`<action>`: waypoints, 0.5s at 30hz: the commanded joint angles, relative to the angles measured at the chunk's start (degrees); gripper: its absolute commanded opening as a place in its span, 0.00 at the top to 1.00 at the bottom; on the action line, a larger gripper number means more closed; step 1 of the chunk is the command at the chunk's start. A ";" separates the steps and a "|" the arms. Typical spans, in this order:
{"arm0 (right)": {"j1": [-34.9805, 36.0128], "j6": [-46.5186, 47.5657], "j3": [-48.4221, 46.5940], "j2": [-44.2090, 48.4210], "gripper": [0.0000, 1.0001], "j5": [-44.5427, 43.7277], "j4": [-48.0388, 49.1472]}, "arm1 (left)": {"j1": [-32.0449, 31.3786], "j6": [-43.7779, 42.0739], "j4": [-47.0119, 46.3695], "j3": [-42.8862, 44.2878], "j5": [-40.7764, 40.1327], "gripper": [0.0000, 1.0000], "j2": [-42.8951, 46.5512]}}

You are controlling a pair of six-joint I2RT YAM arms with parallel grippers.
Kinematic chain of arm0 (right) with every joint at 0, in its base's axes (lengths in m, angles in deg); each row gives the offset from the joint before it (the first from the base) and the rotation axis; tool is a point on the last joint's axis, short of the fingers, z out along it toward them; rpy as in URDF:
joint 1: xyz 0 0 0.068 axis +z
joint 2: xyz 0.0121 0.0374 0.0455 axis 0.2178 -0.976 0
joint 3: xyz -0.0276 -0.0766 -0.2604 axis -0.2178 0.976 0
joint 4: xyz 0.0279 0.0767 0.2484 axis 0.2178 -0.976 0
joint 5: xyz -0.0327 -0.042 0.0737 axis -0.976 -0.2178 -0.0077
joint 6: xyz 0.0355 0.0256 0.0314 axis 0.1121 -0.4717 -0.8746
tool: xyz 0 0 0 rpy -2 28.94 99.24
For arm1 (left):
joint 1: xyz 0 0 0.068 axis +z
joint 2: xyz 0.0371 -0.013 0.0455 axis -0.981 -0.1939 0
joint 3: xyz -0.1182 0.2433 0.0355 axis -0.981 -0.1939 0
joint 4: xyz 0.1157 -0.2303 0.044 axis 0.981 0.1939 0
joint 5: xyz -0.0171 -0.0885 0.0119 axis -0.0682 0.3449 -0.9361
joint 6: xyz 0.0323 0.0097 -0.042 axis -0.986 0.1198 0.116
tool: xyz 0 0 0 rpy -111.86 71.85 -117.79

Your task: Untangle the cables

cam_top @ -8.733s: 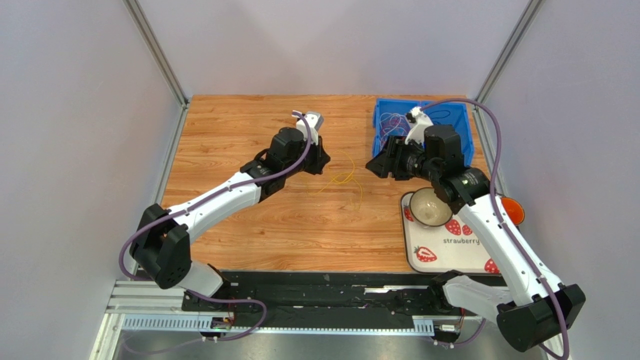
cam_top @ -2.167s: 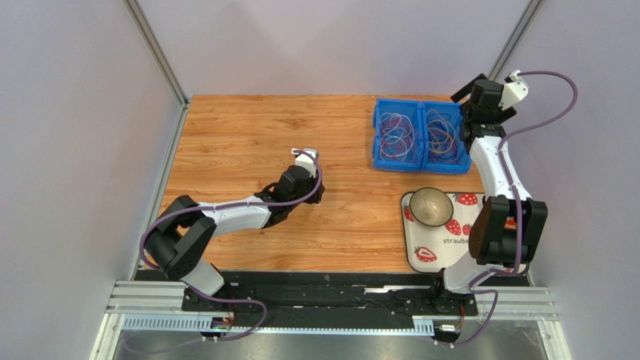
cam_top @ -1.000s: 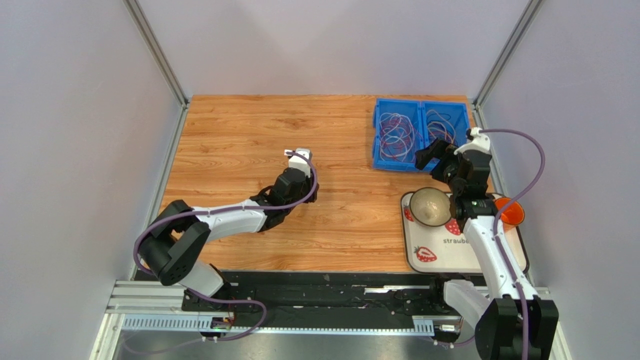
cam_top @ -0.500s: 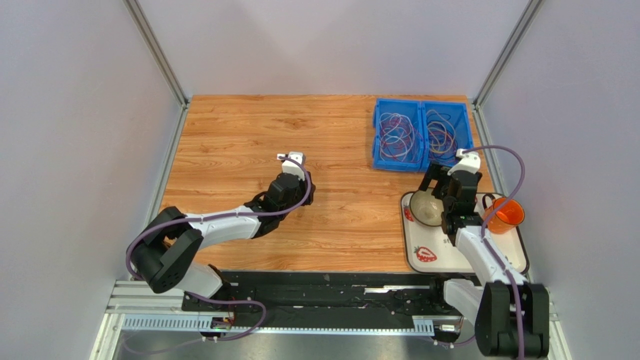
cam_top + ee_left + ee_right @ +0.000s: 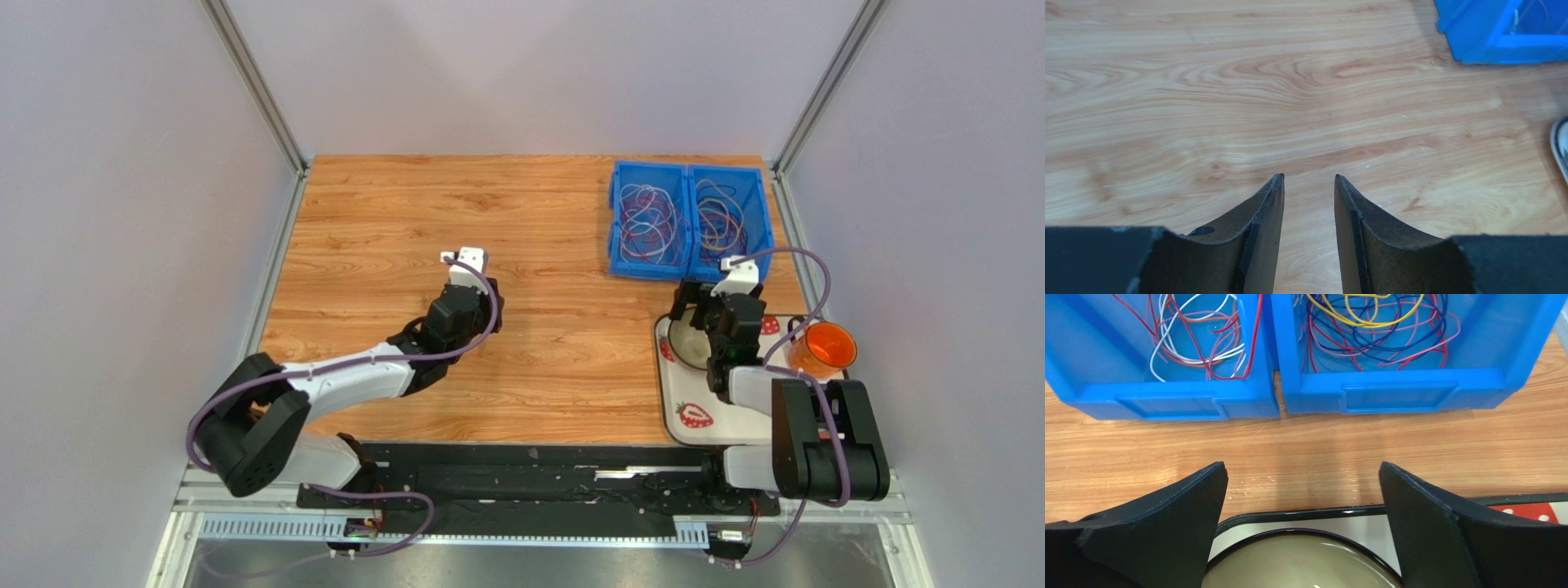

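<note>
The cables lie in two blue bins at the back right. The left bin (image 5: 648,221) holds red, white and purple loops (image 5: 1198,337). The right bin (image 5: 726,221) holds yellow, dark blue, red and pink loops (image 5: 1376,324). My right gripper (image 5: 711,298) (image 5: 1303,465) is wide open and empty, low over a bowl, pointing at the bins' near walls. My left gripper (image 5: 485,300) (image 5: 1309,177) is empty with its jaws a narrow gap apart, low over bare wood mid-table. No cable shows on the table.
A beige bowl (image 5: 687,347) (image 5: 1303,566) sits on a white strawberry tray (image 5: 736,410) (image 5: 1290,512) at the front right. An orange cup (image 5: 819,349) stands at the tray's right edge. A bin corner (image 5: 1487,30) and the tray's edge (image 5: 1560,147) show in the left wrist view.
Both arms have drawn back toward their bases. The right gripper came from the bins down over the bowl. The yellow cable seen on the table earliest is gone from it.
</note>
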 commanded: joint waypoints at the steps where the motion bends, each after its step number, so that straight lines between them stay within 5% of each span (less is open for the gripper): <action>1: 0.42 0.47 1.51 -1.01 0.00 -2.39 11.19 | 1.44 -5.99 7.77 2.96 -9.46 0.56 9.80; 9: 0.86 1.18 1.51 -1.01 0.00 -4.06 10.83 | 4.26 -29.55 7.36 -5.73 -24.92 0.55 26.42; 15: 0.86 1.09 1.42 -1.00 0.00 -3.97 10.83 | 9.53 -38.53 -13.57 -23.05 -24.06 0.39 35.20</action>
